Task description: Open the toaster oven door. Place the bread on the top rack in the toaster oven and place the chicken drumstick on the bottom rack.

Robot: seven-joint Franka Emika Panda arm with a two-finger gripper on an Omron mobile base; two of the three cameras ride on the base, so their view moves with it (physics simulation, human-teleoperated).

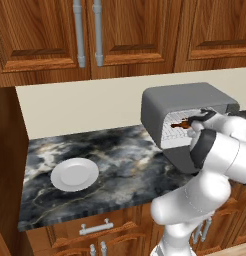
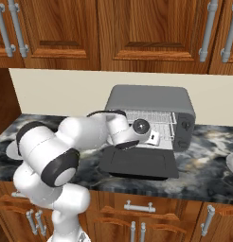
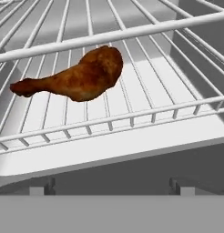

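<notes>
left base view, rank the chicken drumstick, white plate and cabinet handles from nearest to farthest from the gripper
1. chicken drumstick, inside the toaster oven, just left of the gripper
2. white plate, on the counter, far left
3. cabinet handles, up on the wall cabinets

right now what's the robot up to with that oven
The toaster oven stands on the counter with the toaster oven door folded down flat. The arm reaches into the opening. In the hand view the chicken drumstick lies on a wire rack inside, thin end to the left, with another rack bar crossing above it. The gripper is open and holds nothing, just in front of the rack. A white plate sits on the counter to the left.
</notes>
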